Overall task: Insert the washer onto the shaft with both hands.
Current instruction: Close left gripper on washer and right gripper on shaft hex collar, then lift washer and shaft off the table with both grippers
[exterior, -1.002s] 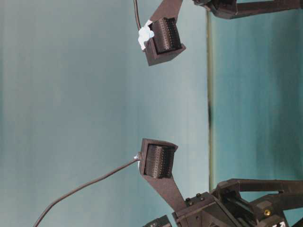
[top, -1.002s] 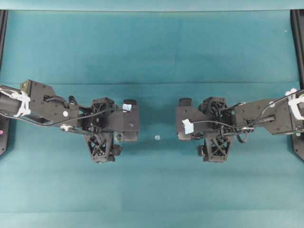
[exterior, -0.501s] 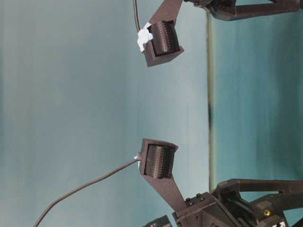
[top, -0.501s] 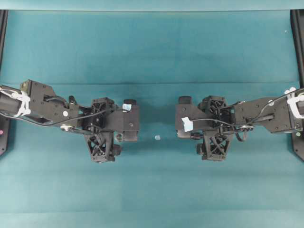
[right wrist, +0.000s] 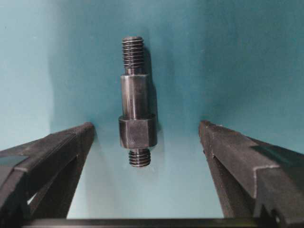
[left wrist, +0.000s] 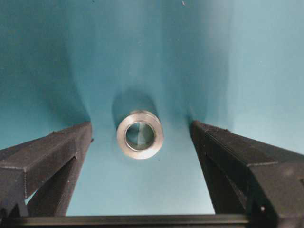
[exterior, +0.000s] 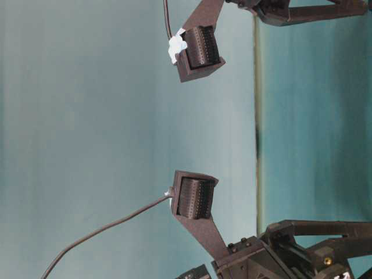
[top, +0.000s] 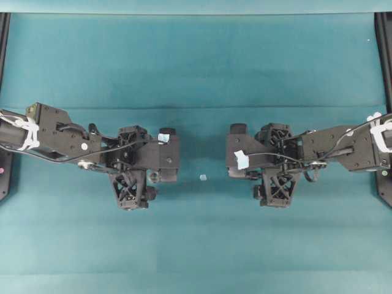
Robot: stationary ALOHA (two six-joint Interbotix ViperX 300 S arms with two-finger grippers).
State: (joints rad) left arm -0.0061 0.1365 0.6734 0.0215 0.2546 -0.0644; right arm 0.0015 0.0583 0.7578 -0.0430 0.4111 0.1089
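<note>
Overhead: the left claw (top: 160, 158) and right claw (top: 240, 154) face each other across the teal tabletop (top: 196, 61). Left wrist view: spread fingers (left wrist: 57, 152) flank the washer (left wrist: 140, 134), untouched. Right wrist view: the shaft (right wrist: 136, 118) lies between released fingers (right wrist: 52, 152).

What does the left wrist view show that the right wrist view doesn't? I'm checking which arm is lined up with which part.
Only the left wrist view shows the washer, lying flat on the teal mat between the open fingers of the left gripper. Only the right wrist view shows the shaft, lying on the mat between the open fingers of the right gripper. Both share the mat and wide-open jaws touching neither part.
</note>
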